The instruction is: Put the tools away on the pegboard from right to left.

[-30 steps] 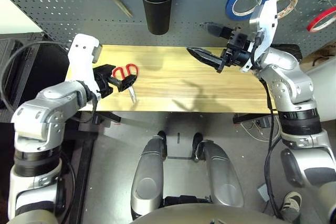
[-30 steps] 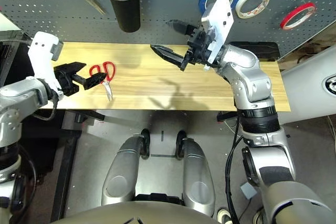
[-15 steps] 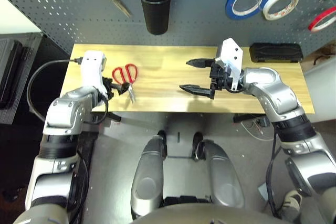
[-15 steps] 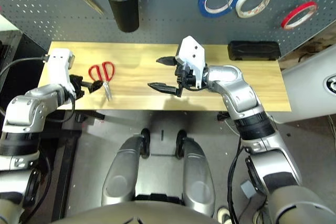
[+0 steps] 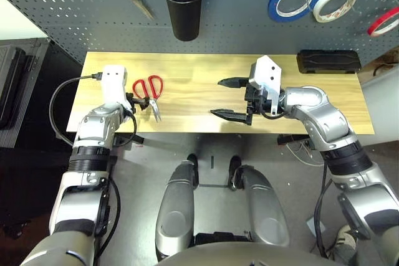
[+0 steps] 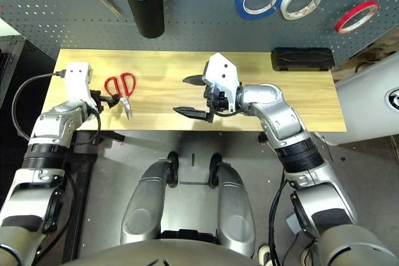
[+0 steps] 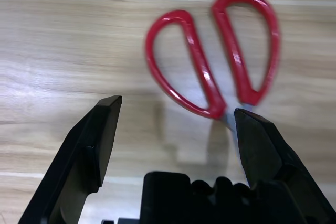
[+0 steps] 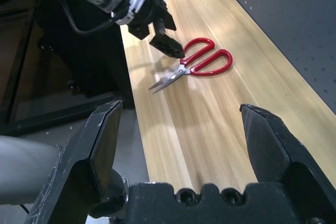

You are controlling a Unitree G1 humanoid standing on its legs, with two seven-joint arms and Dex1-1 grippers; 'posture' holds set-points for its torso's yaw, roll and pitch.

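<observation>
Red-handled scissors: flat on the wooden table at its left end, blades toward the front edge.
Left gripper: fingers spread wide, empty, low at the scissors' handles, one tip beside the pivot.
Right gripper: spread wide, empty, above the table's middle, pointing left.
Pegboard: behind the table; red tape ring at far right.

scissors: you're seeing red handles
table: you're looking at pale wood grain
pegboard: you're facing dark grey, dotted with holes
cup: you're viewing black
</observation>
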